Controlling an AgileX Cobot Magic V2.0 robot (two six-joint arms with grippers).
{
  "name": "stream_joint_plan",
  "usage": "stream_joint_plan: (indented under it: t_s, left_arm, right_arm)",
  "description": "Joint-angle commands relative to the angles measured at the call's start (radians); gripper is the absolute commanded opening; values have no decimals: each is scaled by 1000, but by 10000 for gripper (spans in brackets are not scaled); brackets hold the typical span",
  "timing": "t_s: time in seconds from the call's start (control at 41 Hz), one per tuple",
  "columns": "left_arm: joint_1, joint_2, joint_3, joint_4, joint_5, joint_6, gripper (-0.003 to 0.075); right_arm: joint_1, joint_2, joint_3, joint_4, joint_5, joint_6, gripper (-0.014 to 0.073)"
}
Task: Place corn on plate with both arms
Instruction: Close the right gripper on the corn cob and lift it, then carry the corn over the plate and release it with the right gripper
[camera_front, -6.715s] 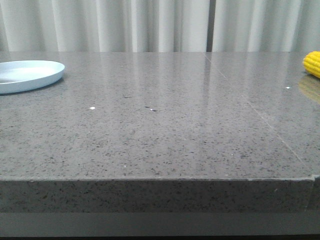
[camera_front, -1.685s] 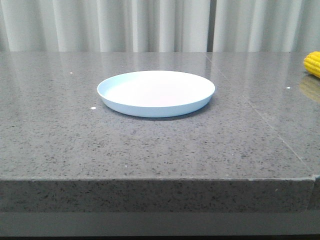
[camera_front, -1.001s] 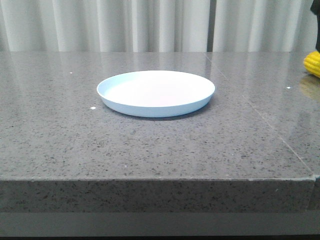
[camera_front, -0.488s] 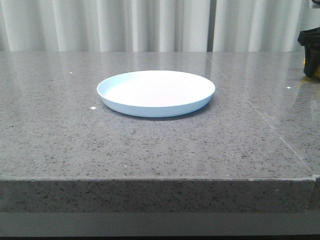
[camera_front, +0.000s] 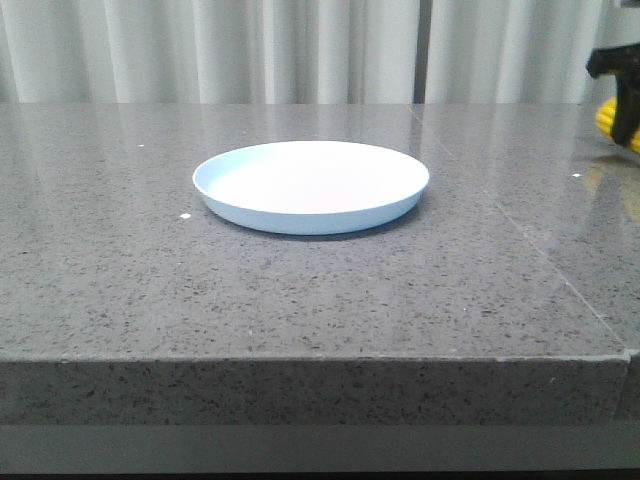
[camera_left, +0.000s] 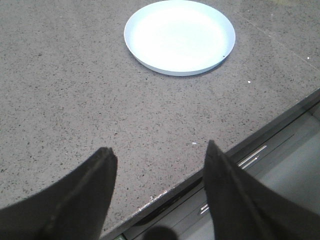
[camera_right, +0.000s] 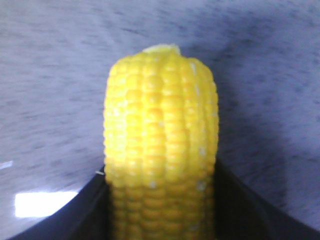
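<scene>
The pale blue-white plate (camera_front: 311, 185) sits at the middle of the grey table and also shows in the left wrist view (camera_left: 180, 37). The yellow corn (camera_front: 605, 116) is at the far right edge of the front view, mostly hidden by my black right gripper (camera_front: 626, 92). In the right wrist view the corn (camera_right: 161, 130) stands between the fingers of my right gripper (camera_right: 161, 172), which press it on both sides. My left gripper (camera_left: 160, 149) is open and empty, over the table's front edge, well short of the plate.
The grey speckled table (camera_front: 300, 290) has its front edge (camera_front: 300, 358) near the camera. White curtains (camera_front: 300, 50) hang behind. A drawer front with a metal handle (camera_left: 252, 156) shows below the table edge in the left wrist view.
The plate went from the far left to the table's middle. My right gripper came into view at the right edge and closed over the corn, which now sits slightly higher.
</scene>
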Motion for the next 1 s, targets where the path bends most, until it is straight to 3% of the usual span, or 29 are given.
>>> stream_joint_plan:
  t_s: [0.0,0.269,0.464,0.659,0.977]
  left_arm:
    - [-7,6,-24,11,-74,-13,389]
    - [-7,6,-24,11,-74,-13,389]
    - [-7,6,-24,11,-74,-13,389]
    - [-7,6,-24,11,-74,-13,389]
    - [-7,6,-24,11,-74,-13,389]
  right_arm:
    - [65,-114,-48,50,23,-37,195]
    - [353,-141,-213,57,239,-28,195]
    - [520,-131,-237,57,200,118,195]
    - [588,-63,-237,82,105,256,227]
    - [608,57,-237,151,27,273,440]
